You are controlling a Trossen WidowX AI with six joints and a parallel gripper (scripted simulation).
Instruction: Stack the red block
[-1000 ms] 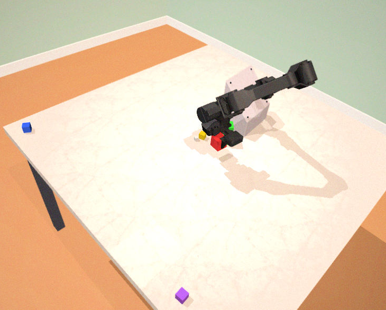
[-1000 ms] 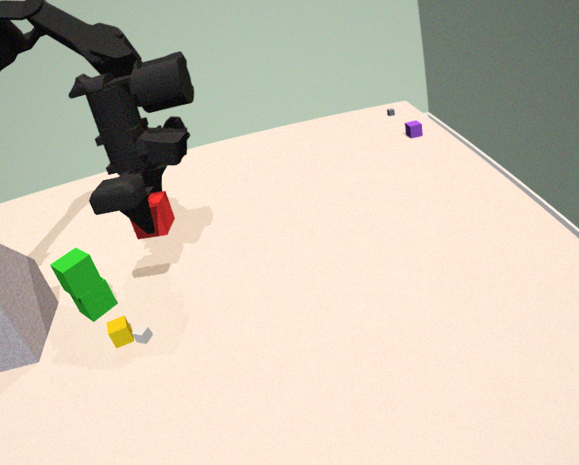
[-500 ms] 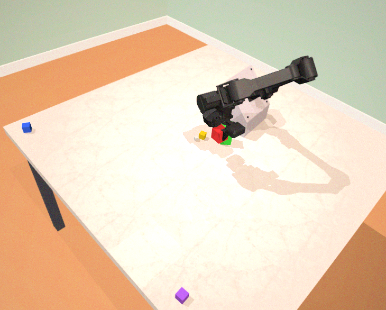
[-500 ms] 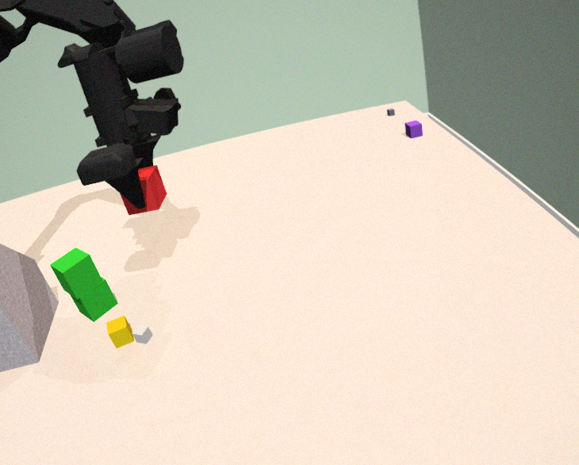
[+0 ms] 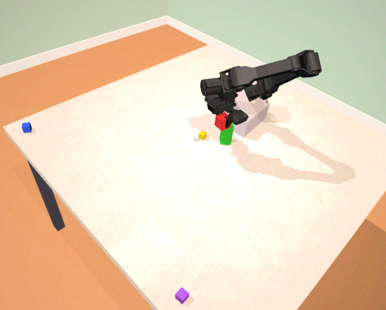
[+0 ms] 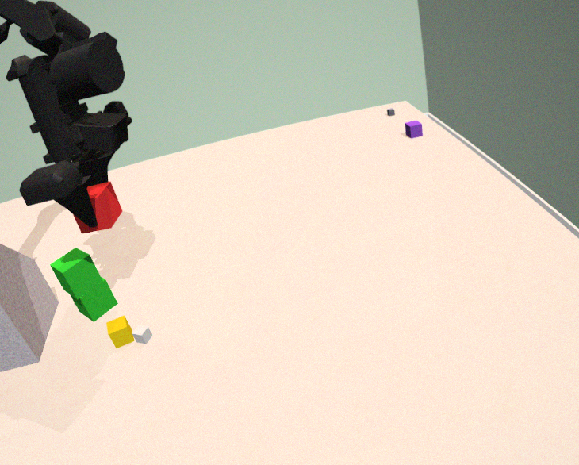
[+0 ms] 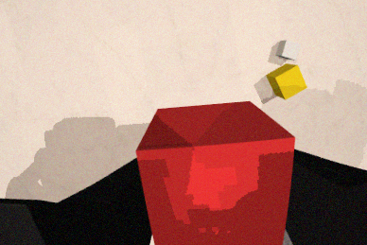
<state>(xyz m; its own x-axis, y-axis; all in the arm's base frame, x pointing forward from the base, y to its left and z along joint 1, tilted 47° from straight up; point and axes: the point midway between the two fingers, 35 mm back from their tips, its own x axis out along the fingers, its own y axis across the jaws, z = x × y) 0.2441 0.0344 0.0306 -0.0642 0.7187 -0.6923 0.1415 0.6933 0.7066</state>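
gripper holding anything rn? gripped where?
Yes: the gripper is shut on the red block, fingers on two opposite side faces, block in the air above the green tower.

The block (image 6: 100,205) is held between the jaws above the tower (image 6: 83,283), apart from it. A small cube (image 6: 119,331) sits on the worktop (image 6: 330,300) just beside the tower.

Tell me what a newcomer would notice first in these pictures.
First, the black gripper shut on the red block, held in the air above the green tower. The tower stands upright on the pale table, with a small yellow cube close beside it. Far off, a blue cube and a purple cube sit near the table's corners.
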